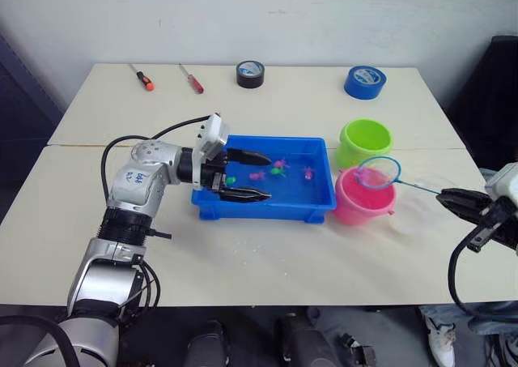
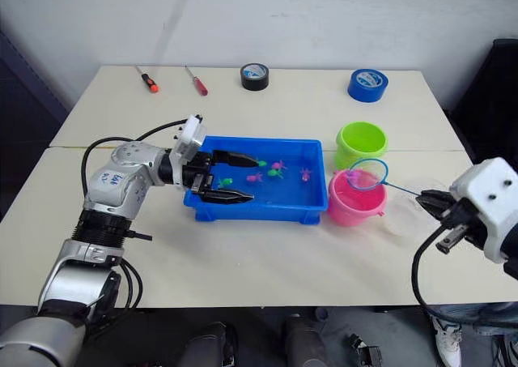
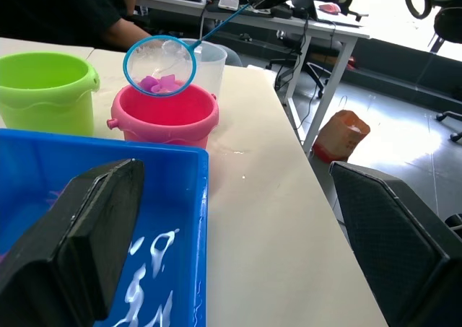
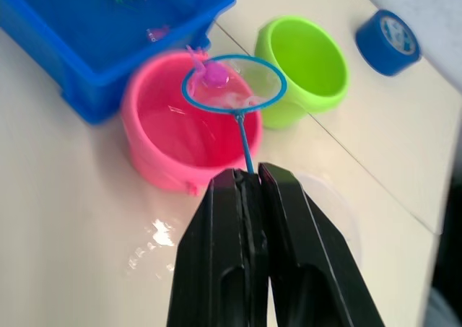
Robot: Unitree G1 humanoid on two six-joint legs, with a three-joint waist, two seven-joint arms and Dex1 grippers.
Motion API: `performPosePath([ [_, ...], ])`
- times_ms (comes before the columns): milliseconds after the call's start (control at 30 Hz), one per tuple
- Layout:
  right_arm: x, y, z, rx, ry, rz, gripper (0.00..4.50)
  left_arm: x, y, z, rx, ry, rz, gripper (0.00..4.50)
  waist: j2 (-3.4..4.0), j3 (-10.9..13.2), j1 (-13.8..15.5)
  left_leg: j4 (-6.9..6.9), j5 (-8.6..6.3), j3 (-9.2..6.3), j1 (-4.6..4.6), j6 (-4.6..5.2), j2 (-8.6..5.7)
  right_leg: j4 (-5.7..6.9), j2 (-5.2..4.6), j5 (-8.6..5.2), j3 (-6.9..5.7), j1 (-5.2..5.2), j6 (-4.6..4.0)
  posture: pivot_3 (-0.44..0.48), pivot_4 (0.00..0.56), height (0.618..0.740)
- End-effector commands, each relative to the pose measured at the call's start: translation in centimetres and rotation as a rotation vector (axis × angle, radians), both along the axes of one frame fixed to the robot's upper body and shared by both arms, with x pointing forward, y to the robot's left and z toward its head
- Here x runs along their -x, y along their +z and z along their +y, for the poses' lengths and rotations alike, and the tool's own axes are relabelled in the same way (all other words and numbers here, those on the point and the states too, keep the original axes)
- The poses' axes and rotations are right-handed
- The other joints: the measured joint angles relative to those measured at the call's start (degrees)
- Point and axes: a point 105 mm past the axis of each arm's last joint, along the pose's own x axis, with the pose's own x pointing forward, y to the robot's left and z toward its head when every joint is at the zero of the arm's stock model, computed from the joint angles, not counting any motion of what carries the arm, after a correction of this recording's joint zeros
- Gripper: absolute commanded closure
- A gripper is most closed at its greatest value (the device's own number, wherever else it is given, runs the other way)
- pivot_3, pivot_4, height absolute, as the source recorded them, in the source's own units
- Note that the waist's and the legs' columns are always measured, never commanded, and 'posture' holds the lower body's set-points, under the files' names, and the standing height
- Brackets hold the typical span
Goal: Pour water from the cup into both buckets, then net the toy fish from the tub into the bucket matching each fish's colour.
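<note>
Right gripper (image 4: 249, 179), nearest the wrist camera, is clenching its two black fingers on the thin handle of the net (image 4: 232, 84), holding the light blue hoop tilted over the pink bucket (image 4: 170, 136), the far part of the hoop reaching past that bucket's rim toward the green bucket (image 4: 307, 67). Fine mesh is sagging slightly and cradling a magenta fish (image 4: 214, 73); whether it is one fish or more is hard to make out. Pink bucket is glinting wet inside, and its smooth plastic wall is standing just beside the blue tub (image 1: 267, 205), with the lime green bucket right behind it. Clear cup (image 3: 209, 61) is sitting behind the pink bucket in the left wrist view, mostly hidden by the net and the bucket rim. Left gripper (image 1: 247, 175) is hovering over the tub's left end with jaws released, one finger over the water, the other over the near rim. Several small pink and green fish (image 1: 279, 167) are lying in the shallow water. Wet patches are shining on the pale table (image 1: 267, 262) near the pink bucket. Farther back are lying two screwdrivers (image 1: 191, 78), a black tape roll (image 1: 250, 73) and a blue tape roll (image 1: 365, 82).
</note>
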Motion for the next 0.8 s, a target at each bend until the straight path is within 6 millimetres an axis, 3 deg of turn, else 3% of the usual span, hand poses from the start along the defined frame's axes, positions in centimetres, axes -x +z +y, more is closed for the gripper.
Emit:
performPosePath([
  [33, -0.2, 1.0, 0.1, 0.255, 0.064, -0.112, 4.5, 0.3, 1.2, -0.2, 0.0, -0.028, -0.058, 0.02, 0.0, 0.0, 0.0, 0.0, 0.0, 0.01, 0.0, 0.0, -0.01, 0.0, 0.0, 0.0, 0.01, 0.0, 0.01, 0.0, 0.15, 0.74],
  [167, -0.5, 0.8, 0.4, 0.672, 0.232, -0.209, 4.5, -0.1, 1.0, 0.3, -0.023, -0.003, -0.08, 0.02, 0.0, 0.0, 0.0, 0.0, 0.0, 0.02, 0.01, 0.0, -0.03, -0.04, 0.03, 0.0, 0.04, 0.01, 0.03, 0.0, 0.15, 0.74],
  [333, -0.8, 0.6, 0.6, 0.985, 0.415, -0.317, 4.5, -0.2, 1.2, 0.7, -0.021, 0.018, -0.092, 0.02, -0.01, 0.0, 0.1, 0.01, 0.0, 0.04, 0.05, 0.0, -0.02, -0.08, 0.04, 0.01, 0.07, 0.06, 0.06, 0.0, 0.15, 0.74],
  [467, -0.8, 0.6, 0.4, 1.076, 0.478, -0.352, 4.5, -0.4, 1.2, 1.0, -0.032, 0.032, -0.106, 0.02, 0.0, 0.0, 0.0, -0.01, 0.0, 0.06, 0.15, -0.01, -0.02, -0.1, 0.03, 0.01, 0.08, 0.13, 0.06, 0.0, 0.15, 0.74],
  [600, -0.1, -0.3, 0.2, 1.08, 0.55, -0.326, 4.5, -0.7, 1.3, 1.1, -0.033, 0.043, -0.117, 0.02, -0.01, 0.0, 0.0, -0.05, 0.0, 0.13, 0.3, -0.01, -0.02, -0.11, 0.03, 0.01, 0.12, 0.25, 0.06, 0.0, 0.15, 0.74],
  [800, -0.3, 0.1, 0.6, 1.099, 0.592, -0.352, 4.5, -0.9, 1.1, 1.1, -0.037, 0.046, -0.126, 0.02, -0.02, 0.0, -0.2, -0.27, 0.0, 0.31, 0.81, -0.01, -0.02, -0.18, 0.05, 0.01, 0.25, 0.61, 0.06, 0.0, 0.15, 0.74],
])
